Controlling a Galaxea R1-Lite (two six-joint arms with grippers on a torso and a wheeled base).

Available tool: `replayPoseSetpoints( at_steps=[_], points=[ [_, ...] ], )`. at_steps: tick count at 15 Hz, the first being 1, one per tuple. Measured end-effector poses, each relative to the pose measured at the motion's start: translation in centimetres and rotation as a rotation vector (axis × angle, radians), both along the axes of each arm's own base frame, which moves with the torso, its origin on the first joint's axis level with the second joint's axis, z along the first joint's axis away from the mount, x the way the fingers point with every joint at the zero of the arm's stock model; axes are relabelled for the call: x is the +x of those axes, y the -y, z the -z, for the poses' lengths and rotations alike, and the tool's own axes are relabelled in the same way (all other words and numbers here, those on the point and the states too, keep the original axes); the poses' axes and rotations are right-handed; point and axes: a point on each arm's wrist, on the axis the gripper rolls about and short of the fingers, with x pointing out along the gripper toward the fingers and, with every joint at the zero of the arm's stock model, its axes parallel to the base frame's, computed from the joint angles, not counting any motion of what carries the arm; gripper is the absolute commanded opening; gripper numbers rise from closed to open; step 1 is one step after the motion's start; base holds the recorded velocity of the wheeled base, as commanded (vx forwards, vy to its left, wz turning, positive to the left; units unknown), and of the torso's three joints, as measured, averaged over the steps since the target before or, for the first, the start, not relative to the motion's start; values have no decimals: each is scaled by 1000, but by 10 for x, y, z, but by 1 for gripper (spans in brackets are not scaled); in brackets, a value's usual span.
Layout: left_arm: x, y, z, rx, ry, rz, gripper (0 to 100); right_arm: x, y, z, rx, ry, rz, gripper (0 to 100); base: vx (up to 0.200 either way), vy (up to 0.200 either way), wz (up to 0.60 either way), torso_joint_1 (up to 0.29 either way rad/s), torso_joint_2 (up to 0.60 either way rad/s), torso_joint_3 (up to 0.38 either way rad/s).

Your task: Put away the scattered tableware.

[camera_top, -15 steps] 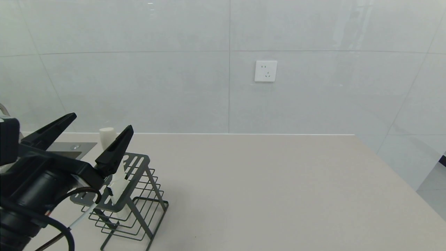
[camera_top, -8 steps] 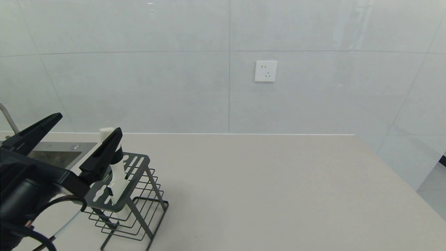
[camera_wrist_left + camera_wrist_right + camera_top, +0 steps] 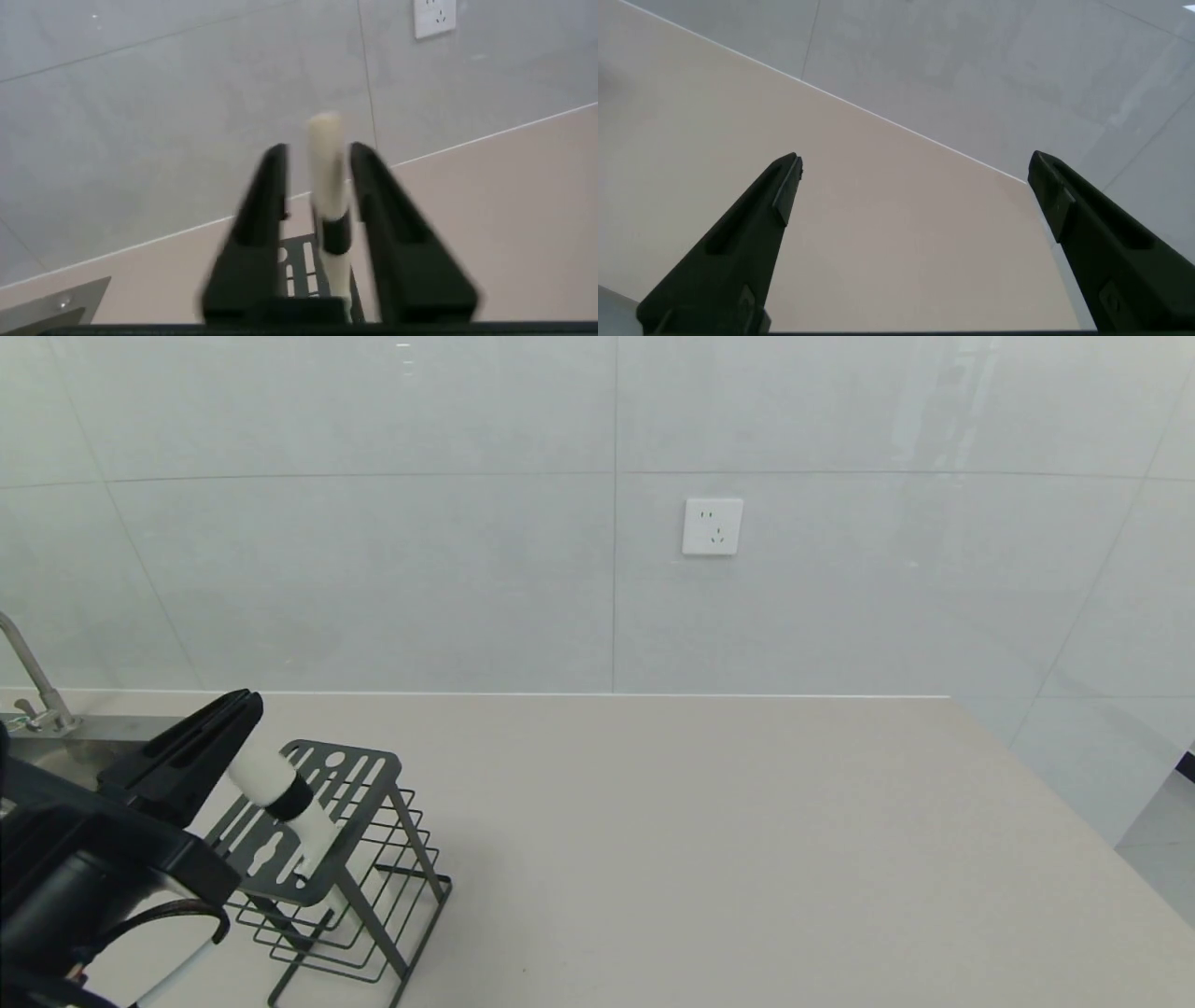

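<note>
White-handled utensil [image 3: 263, 773] leans tilted in 1 top slot of the wire rack [image 3: 373, 770], handle top close to my nearly shut left gripper [image 3: 318, 159]. My right gripper [image 3: 915, 166], well apart from the rack, gapes empty. I reckon pulling sideways could topple the rack.

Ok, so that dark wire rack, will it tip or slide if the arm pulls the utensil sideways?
Probably light: the rack is thin wire, so it may slide on the smooth counter. It stands tall on a narrow base, and the white-handled utensil leans in a top slot, so a sideways pull by the left gripper could tip it.
</note>
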Motion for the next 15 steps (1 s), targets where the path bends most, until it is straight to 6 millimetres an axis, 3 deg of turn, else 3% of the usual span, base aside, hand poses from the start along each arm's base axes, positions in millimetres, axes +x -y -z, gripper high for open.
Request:
replayPoseSetpoints(
  at_steps=[7,11,15],
  points=[
    [-2,-3,-6,-23,29,-6,0,0,0,0,0,0,-1,100,0,0,0,0,0,0],
    [-9,-8,-36,-66,158,-20,0,0,0,0,1,-1,-1,100,0,0,0,0,0,0],
    [-35,-27,-72,20,332,-60,0,0,0,0,4,-4,-1,100,0,0,0,0,0,0]
  ],
)
